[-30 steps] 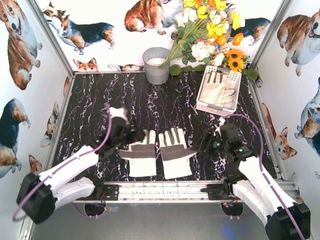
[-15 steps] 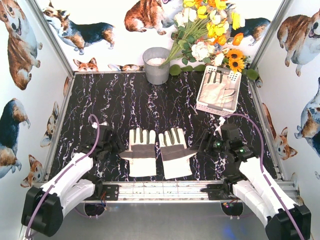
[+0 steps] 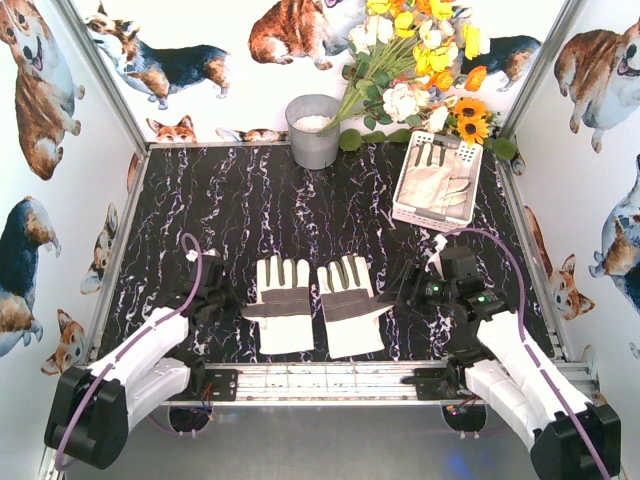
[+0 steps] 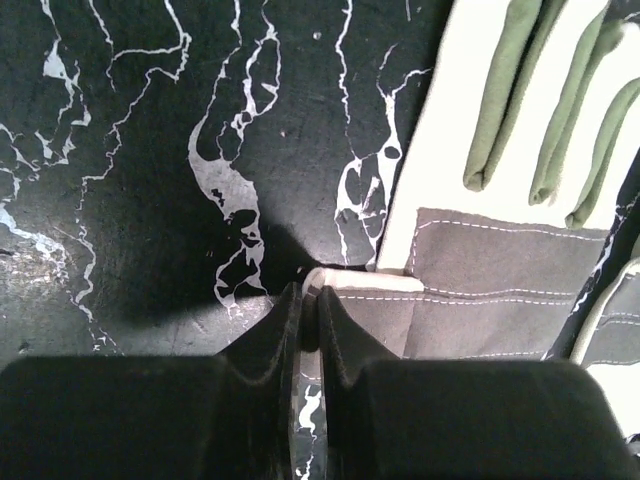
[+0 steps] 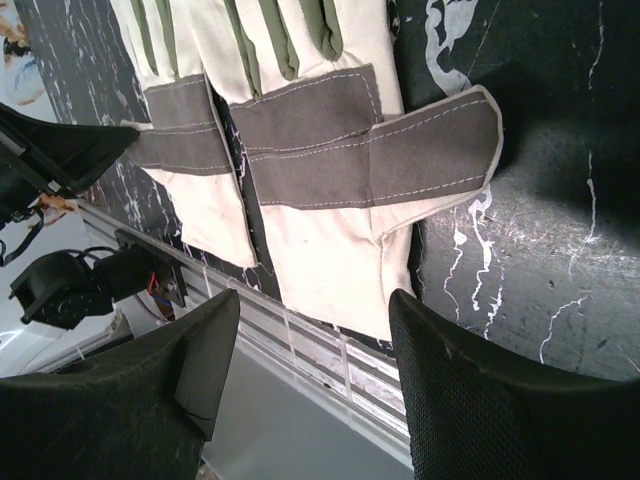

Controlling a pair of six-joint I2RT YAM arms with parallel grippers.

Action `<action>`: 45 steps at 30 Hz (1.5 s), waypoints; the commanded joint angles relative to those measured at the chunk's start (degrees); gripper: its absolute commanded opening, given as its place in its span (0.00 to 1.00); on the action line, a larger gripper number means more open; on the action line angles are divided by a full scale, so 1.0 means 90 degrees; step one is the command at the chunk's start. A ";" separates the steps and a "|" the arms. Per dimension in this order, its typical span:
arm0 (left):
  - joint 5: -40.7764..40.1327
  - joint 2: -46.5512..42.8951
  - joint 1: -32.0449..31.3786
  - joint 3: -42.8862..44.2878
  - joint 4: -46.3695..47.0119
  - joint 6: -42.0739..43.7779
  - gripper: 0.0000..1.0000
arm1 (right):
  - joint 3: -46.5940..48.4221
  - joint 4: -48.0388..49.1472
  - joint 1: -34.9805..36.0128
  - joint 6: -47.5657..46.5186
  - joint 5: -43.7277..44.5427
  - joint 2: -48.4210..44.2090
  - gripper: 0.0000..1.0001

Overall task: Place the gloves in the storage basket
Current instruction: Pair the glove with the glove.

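Two cream gloves with grey palm bands lie palm-up side by side near the table's front: the left glove (image 3: 283, 318) and the right glove (image 3: 350, 305). Another glove (image 3: 435, 185) lies inside the white storage basket (image 3: 430, 220) at the back right. My left gripper (image 3: 232, 300) sits low at the left glove's left edge. In the left wrist view it (image 4: 310, 292) is shut on the tip of that glove's thumb (image 4: 365, 283). My right gripper (image 3: 405, 290) stands open just right of the right glove, with that glove's cuff (image 5: 340, 260) showing between its fingers (image 5: 315, 300).
A grey metal bucket (image 3: 313, 130) stands at the back centre, with a bunch of artificial flowers (image 3: 420, 60) beside it. An aluminium rail (image 3: 330, 378) runs along the table's near edge, just below the glove cuffs. Printed walls close in both sides.
My left gripper moved left and toward the near edge, from the left glove's fingers to its thumb, and its jaws shut there. The right arm and both gloves stayed put.
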 commanded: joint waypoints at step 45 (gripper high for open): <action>-0.1079 0.1275 -0.3840 0.2554 0.1702 -0.3708 0.00 | 0.2953 0.1436 0.5774 -0.1148 0.6101 0.3120 0.60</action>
